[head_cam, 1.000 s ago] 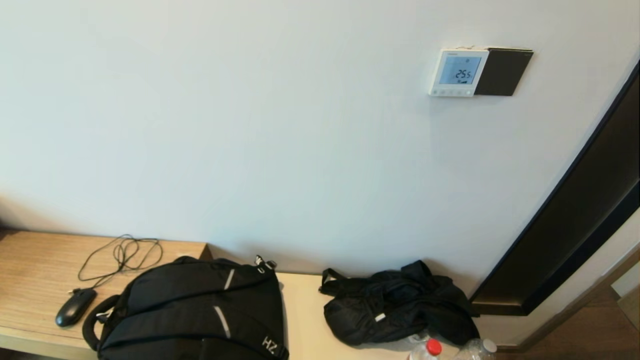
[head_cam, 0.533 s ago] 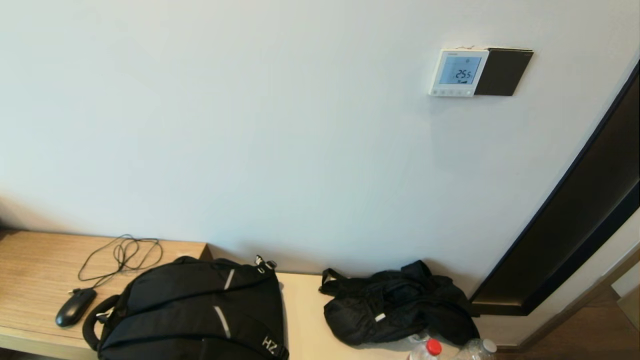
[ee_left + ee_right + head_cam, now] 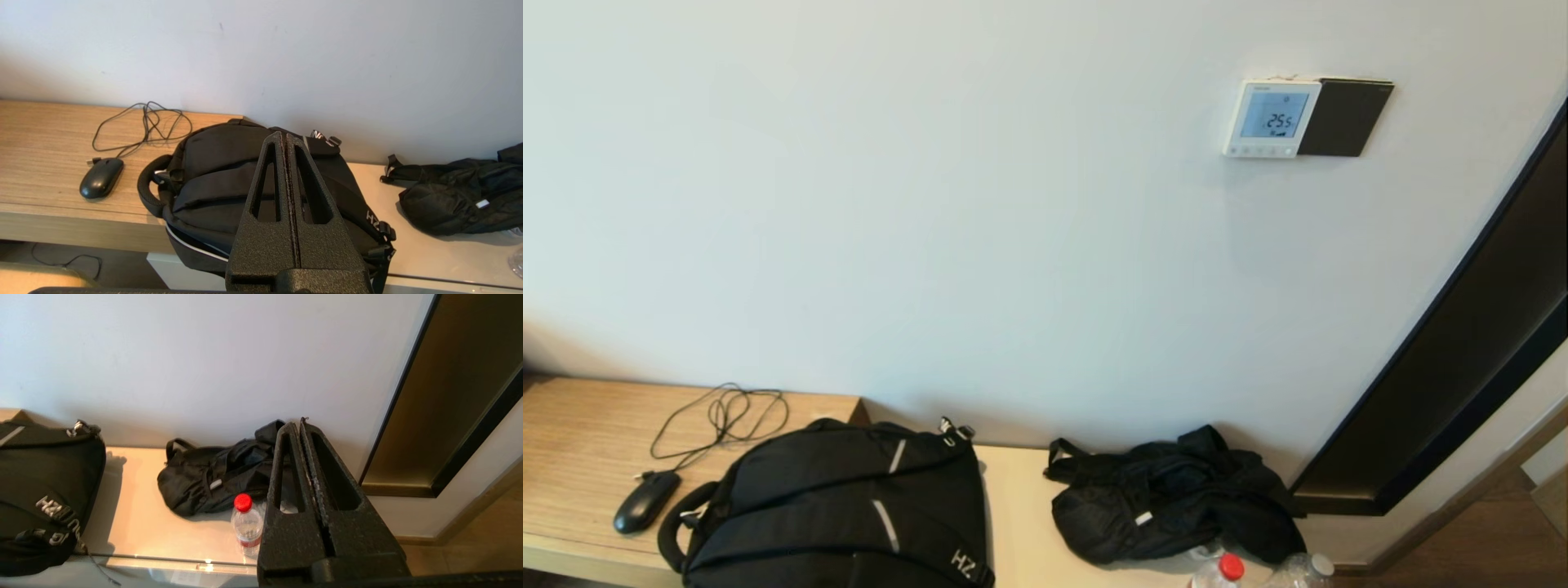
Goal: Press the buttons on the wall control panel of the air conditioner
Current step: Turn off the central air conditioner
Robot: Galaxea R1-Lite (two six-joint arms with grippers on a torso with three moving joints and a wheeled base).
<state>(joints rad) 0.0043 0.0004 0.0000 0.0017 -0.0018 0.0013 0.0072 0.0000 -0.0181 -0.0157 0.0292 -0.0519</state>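
Note:
The white wall control panel [image 3: 1271, 118] hangs high on the wall at the right, its pale blue screen showing digits. Its row of tiny buttons [image 3: 1260, 150] runs along its bottom edge. Neither gripper shows in the head view. My left gripper [image 3: 283, 135] is shut and empty, low in front of the black backpack [image 3: 229, 183]. My right gripper [image 3: 297, 424] is shut and empty, low near the small black bag [image 3: 216, 475] and the bottle [image 3: 246, 522]. The panel is out of both wrist views.
A plain black square plate [image 3: 1343, 117] adjoins the panel's right side. On the desk [image 3: 580, 433] lie a black mouse [image 3: 645, 501] with its cable, the backpack [image 3: 841, 506], the small black bag [image 3: 1168, 494] and two bottles [image 3: 1221, 570]. A dark door frame [image 3: 1462, 367] runs at the right.

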